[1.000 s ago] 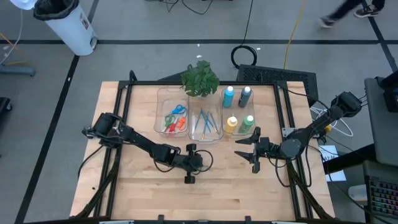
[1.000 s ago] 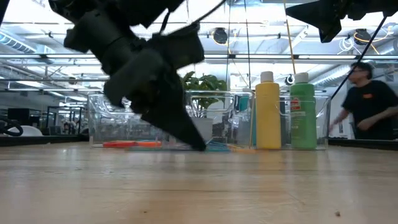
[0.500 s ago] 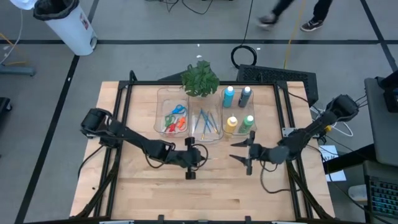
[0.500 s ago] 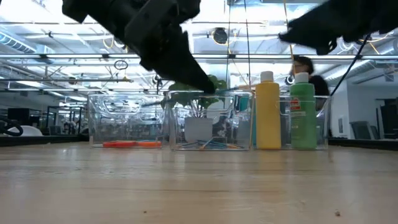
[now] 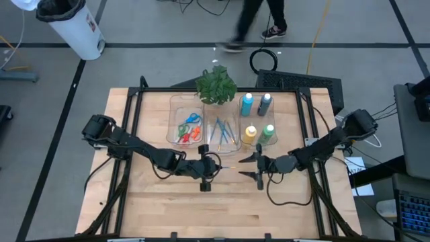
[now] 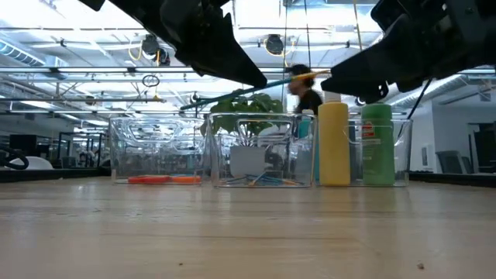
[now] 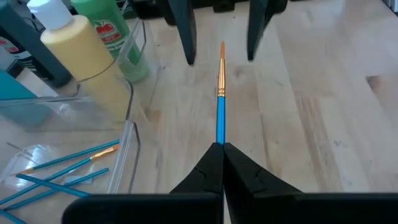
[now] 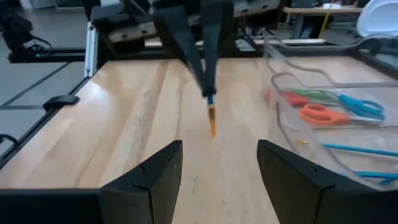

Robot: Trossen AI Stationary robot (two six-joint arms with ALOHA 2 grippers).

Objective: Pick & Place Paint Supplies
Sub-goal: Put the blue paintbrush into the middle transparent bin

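Wooden table, left gripper pinching brush, right gripper wide, facing it

The front half of the table is bare wood from the left edge to the right edge; passage there is unobstructed. Along the rear edge stand three clear bins side by side, with the plant behind them, closing off approach from the back. Just in front of the bins, mid-table, the left gripper and right gripper face each other. A blue brush, clamped in the left jaws, points into the gap between the spread right jaws, leaving little free room there.
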